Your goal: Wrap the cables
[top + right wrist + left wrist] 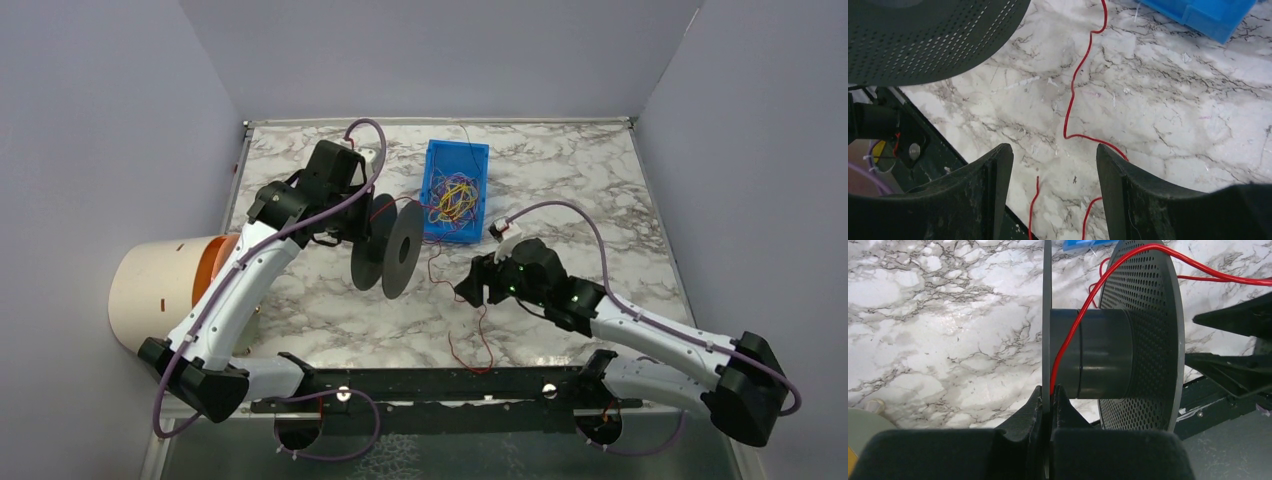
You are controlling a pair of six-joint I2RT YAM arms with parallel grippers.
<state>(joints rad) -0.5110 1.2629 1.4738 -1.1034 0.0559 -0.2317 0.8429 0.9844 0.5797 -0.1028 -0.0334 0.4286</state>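
Observation:
The cables [452, 198] are a tangle of yellow, red, orange and purple wires in a blue bin [478, 160] at the back middle. One red wire [482, 335] trails from the bin across the table. In the left wrist view it [1073, 335] runs over the hub of a black spool [1108, 355]. My left gripper [1049, 396] is shut on the spool's thin flange, and the red wire enters the jaws beside it. It holds the spool [388, 248] above the table. My right gripper [1054, 150] is open and empty over the red wire [1072, 95] lying on the marble.
A beige cylinder [160, 290] lies at the left edge. A black rail [450, 385] runs along the near edge between the arm bases. Grey walls close the back and sides. The blue bin's corner [1208, 15] shows in the right wrist view.

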